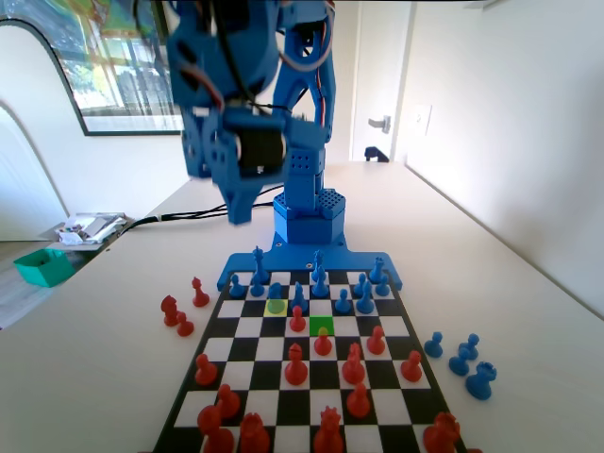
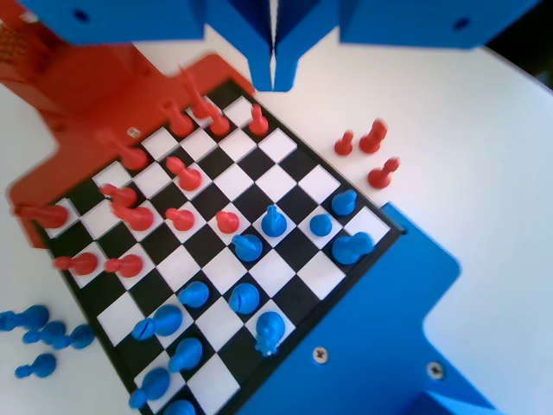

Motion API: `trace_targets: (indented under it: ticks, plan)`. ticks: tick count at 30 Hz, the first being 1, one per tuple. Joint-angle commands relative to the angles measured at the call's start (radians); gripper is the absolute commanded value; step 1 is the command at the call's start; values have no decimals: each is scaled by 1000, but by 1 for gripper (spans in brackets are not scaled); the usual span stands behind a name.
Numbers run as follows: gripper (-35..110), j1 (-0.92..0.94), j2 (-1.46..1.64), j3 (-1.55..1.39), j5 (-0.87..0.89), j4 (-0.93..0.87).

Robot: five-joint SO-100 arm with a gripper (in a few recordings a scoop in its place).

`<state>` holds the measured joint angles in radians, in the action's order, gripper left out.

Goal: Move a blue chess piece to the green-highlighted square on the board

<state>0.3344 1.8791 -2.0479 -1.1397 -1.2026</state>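
Note:
The board (image 1: 396, 326) lies in front of the blue arm's base. The green-highlighted square (image 1: 322, 326) is bare, three rows out from the blue end. A small blue chess piece (image 1: 276, 294), a knight, stands on a yellow-tinted square one row back and two columns to the left in the fixed view. My gripper (image 1: 241, 209) hangs by the board's left edge, left of that knight, its jaws pressed together and holding nothing. In the wrist view the gripper (image 2: 273, 76) points down by the board's edge, and the blue pieces (image 2: 274, 221) stand well below it.
A red pawn (image 1: 323, 342) stands just in front of the green square and another (image 1: 297, 321) just left of it. Captured red pieces (image 1: 179, 316) lie left of the board, captured blue ones (image 1: 462, 359) to its right. A green bin (image 1: 42, 266) sits far left.

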Motion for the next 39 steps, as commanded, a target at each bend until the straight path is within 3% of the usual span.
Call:
trace_targets:
  ticks: [1, 20, 39]
  plan:
    - [6, -2, -18, -12, 25, 64]
    - [11, -58, -146, -261, 32, 353]
    - [11, -64, -278, -258, -2, 440]
